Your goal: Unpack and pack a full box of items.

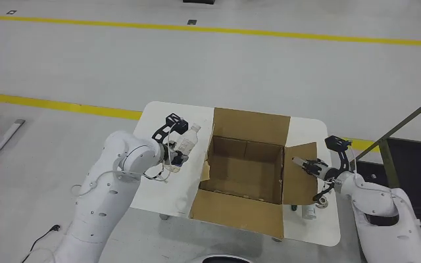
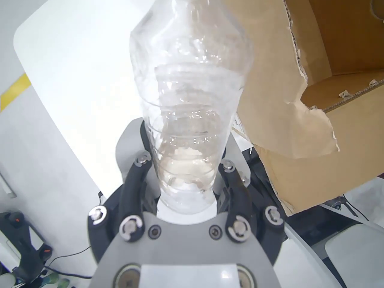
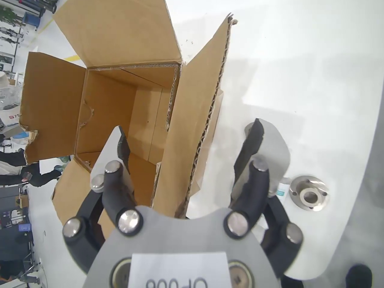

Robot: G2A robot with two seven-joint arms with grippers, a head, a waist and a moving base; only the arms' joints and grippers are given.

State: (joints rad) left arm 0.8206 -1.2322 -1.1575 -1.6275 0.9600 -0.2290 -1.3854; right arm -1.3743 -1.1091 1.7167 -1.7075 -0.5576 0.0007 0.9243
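An open cardboard box [image 1: 247,167] stands in the middle of the white table [image 1: 168,115], its four flaps spread out and its inside bare as far as I can see. My left gripper [image 1: 176,156] is beside the box's left flap, shut on the base end of a clear plastic bottle [image 1: 187,141]. In the left wrist view the bottle [image 2: 189,91] points away from the gripper [image 2: 186,172] over the table beside the box [image 2: 330,46]. My right gripper [image 3: 186,145] is open, its fingers either side of the box's right flap [image 3: 207,112].
A round metal flange [image 3: 310,196] and a small white container with a teal label [image 3: 282,188] lie on the table just beside the right gripper, near the table's right edge. The flange [image 1: 309,212] sits by the box's front right corner.
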